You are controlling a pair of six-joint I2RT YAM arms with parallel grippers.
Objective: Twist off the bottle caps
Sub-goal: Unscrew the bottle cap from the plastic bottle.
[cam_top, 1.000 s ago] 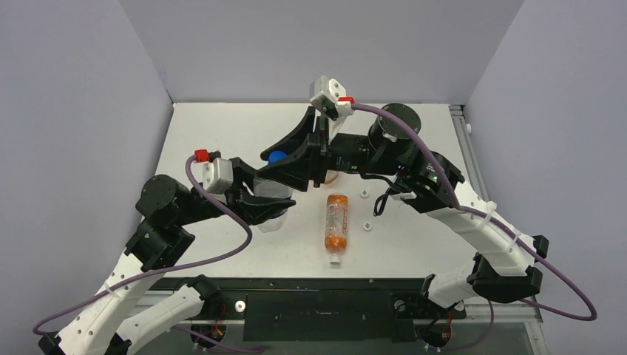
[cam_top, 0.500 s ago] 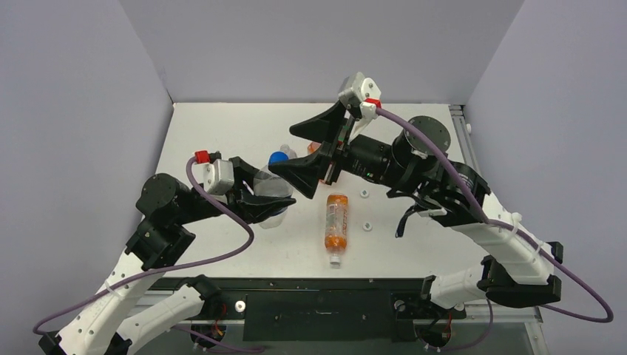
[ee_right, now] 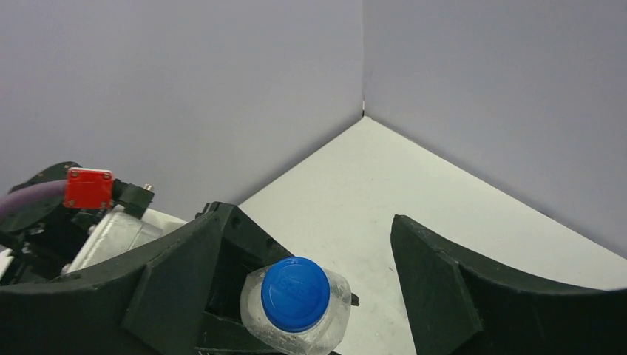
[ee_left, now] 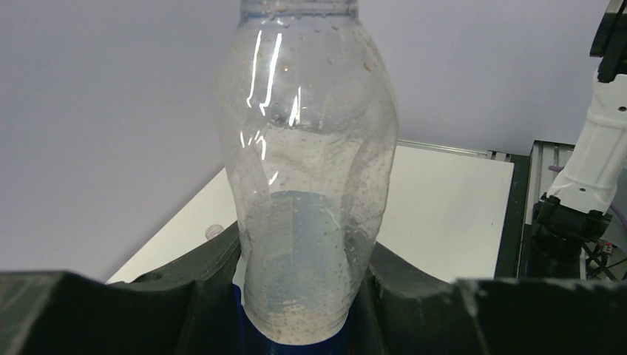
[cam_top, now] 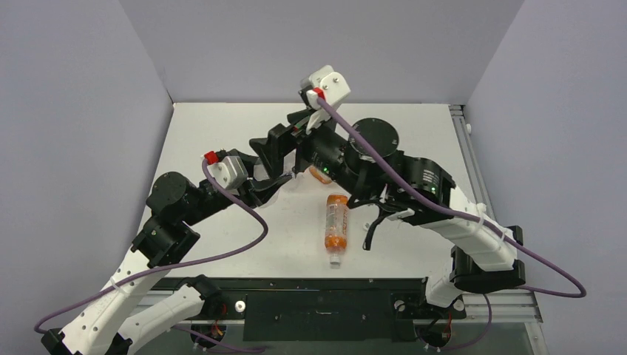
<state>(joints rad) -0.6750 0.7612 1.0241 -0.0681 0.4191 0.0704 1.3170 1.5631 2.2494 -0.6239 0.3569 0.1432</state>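
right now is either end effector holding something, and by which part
The left end effector grips the clear bottle by its body; right end effector is open, holding nothing.

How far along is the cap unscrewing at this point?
Done: nothing can be confirmed; the slim orange bottle lies on the table, its neck end too small to judge. In hand: the left gripper is shut on the clear bottle, whose blue cap is still on, with the right gripper open either side of it, not gripping. Left: twisting that blue cap off.
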